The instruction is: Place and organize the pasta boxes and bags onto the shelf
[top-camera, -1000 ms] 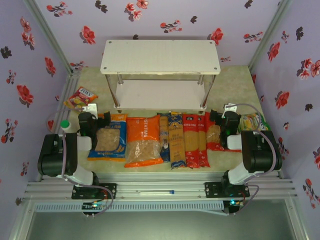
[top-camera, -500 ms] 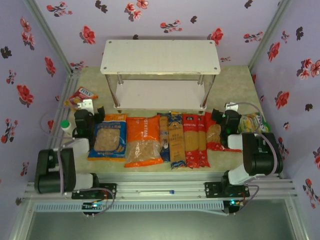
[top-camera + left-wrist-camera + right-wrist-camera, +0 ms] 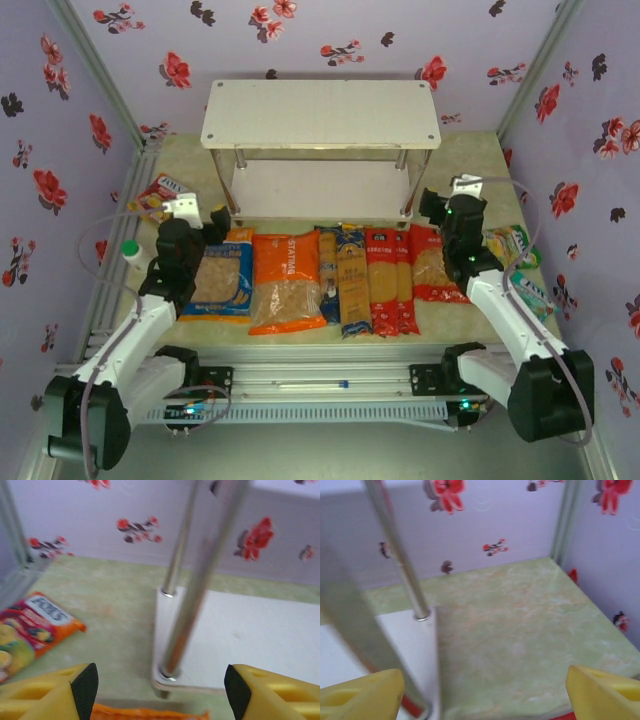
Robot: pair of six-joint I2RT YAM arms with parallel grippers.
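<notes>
Top view: boxes [image 3: 365, 278] and bags [image 3: 285, 282] lie in a row before the shelf [image 3: 320, 112], none shelved; left claw [image 3: 160, 680] and right claw [image 3: 485, 687] hover open and empty at the row's ends, likely needing to drop onto the end bags

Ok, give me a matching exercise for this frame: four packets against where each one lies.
Things:
1. blue-and-orange crinkly pasta bag
2. plain orange crinkly pasta bag
3. red crinkly pasta bag
4. small yellow-red snack packet

Places:
A. right end of the row
B. apart from the row, left of the white two-tier shelf
C. left end of the row
D. second from the left in the row

Pairs: 1-C, 2-D, 3-A, 4-B
</notes>
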